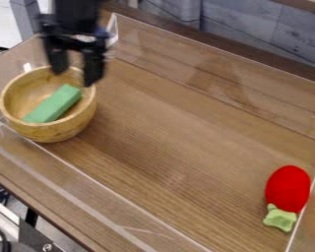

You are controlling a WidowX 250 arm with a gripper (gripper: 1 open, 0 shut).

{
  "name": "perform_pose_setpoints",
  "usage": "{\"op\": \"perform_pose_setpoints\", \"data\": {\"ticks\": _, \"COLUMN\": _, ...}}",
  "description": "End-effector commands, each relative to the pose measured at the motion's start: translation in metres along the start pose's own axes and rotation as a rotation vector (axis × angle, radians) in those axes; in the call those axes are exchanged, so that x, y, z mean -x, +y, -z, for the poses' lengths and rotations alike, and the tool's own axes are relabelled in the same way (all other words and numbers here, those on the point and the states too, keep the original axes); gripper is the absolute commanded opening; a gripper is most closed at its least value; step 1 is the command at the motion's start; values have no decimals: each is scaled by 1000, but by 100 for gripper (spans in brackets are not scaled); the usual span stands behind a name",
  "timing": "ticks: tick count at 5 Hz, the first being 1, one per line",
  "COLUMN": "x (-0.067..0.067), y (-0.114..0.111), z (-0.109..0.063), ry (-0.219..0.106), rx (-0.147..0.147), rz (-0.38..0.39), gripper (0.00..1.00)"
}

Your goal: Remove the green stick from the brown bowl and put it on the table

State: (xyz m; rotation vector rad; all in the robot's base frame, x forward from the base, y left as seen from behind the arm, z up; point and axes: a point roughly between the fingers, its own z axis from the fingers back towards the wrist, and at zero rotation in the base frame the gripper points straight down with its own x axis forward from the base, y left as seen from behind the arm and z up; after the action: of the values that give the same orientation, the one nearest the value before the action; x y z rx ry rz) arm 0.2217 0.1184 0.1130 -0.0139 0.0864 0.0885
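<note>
Item: your black gripper [75, 70], jaws spread wide and empty, above the round light-brown wooden bowl [47, 121].
The flat light green stick [52, 103] lies inside that bowl; a red strawberry toy [286, 189] sits well apart on the brown wood-grain table [187, 128].

The table [187, 148] has a brown wood-grain top with fine streaks and a soft sheen that catches pale reflections toward the far side. Its low walls [68, 192] look like clear, glossy acrylic. The brown bowl [44, 106] is light, smooth wood with a matt to satin finish and thick walls. The green stick [50, 104] lying in it looks matt and smooth-faced. The gripper [76, 62] appears dark and matt, blurred here. The red toy [287, 187] looks matt
</note>
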Motion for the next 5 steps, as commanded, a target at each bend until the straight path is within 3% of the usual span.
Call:
{"op": "perform_pose_setpoints", "data": {"ticks": 1, "x": 8, "y": 30, "z": -6, "ry": -58, "rx": -21, "rz": -7, "gripper": 100}}
{"op": "perform_pose_setpoints", "data": {"ticks": 2, "x": 11, "y": 46, "z": 4, "ry": -54, "rx": -14, "rz": -29, "gripper": 100}}
{"op": "perform_pose_setpoints", "data": {"ticks": 5, "x": 3, "y": 61, "z": 39, "ry": -24, "rx": 7, "rz": -75, "gripper": 100}}
